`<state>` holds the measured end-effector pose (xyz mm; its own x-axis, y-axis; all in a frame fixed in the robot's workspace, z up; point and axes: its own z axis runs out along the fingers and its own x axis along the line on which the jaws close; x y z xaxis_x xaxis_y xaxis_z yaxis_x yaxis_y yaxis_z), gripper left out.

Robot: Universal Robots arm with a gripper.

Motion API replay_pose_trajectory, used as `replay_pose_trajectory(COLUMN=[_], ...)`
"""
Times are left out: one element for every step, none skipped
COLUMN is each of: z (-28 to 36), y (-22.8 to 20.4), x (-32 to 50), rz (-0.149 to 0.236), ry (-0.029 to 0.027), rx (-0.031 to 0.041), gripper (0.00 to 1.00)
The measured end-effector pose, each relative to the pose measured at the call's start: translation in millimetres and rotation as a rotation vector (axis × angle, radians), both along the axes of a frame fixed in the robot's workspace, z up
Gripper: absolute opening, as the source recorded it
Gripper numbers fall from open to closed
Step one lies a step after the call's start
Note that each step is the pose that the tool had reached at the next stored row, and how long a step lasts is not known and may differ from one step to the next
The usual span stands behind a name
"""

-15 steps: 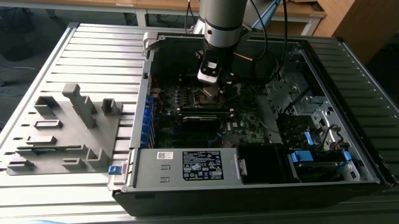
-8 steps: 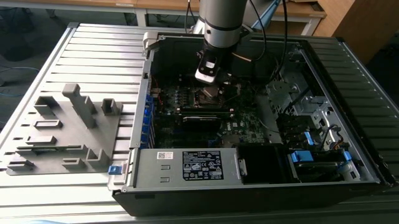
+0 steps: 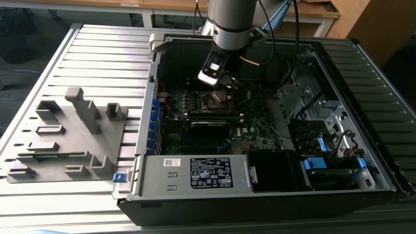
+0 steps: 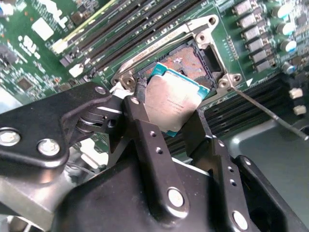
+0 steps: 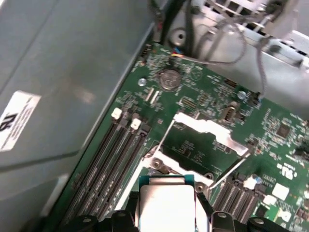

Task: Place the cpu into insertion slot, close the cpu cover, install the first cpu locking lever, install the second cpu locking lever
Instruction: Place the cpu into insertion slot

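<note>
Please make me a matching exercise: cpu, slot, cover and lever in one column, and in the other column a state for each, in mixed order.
Things:
1. cpu
2. slot
3. cover
4. lever

States:
A. swung open, off its seat
B. gripped between the jaws
C. thin rod, sticking out unlatched
D. brownish centre showing, nothing seated in it

Pairs: 1-B, 2-D, 3-A, 4-C.

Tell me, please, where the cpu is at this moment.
In the second wrist view the cpu is held in the gripper, at the edge of the open insertion slot, not yet seated.
</note>
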<state>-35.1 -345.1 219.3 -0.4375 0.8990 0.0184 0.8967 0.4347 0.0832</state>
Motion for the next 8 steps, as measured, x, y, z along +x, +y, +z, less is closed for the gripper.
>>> replay_pose_trajectory(z=[0.0, 0.0, 0.0, 0.0, 0.0, 0.0, 0.0, 0.0], y=[0.0, 0.0, 0.0, 0.0, 0.0, 0.0, 0.0, 0.0], x=[0.0, 0.0, 0.0, 0.0, 0.0, 0.0, 0.0, 0.0], rz=[-0.018, -0.036, -0.054, -0.072, -0.090, -0.109, -0.127, -0.145], ry=[0.0000, 0.0000, 0.0001, 0.0001, 0.0001, 0.0001, 0.0001, 0.0001], rx=[0.0001, 0.0000, -0.0001, 0.0000, 0.0000, -0.0001, -0.0001, -0.0001], gripper=[0.54, 0.54, 0.54, 0.54, 0.54, 0.54, 0.54, 0.54])
